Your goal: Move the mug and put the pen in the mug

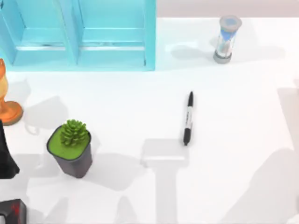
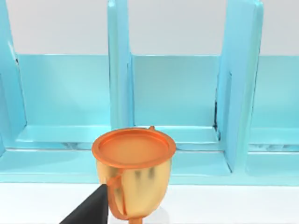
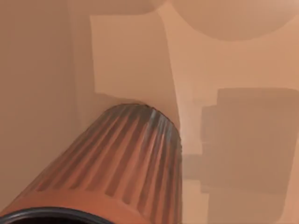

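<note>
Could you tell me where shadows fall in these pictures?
Top view: soft grey shadows lie on the white table, beside the plant pot, below the pen and left of the hourglass. Right wrist view: blocky shadows sit on the surface behind the ribbed mug.

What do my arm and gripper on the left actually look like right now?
The left arm is a plain matte black, angular link at the top view's left edge, with a dark block edged in red below it. In the left wrist view the left gripper shows as a smooth black wedge. I can make out no cables or markings.
</note>
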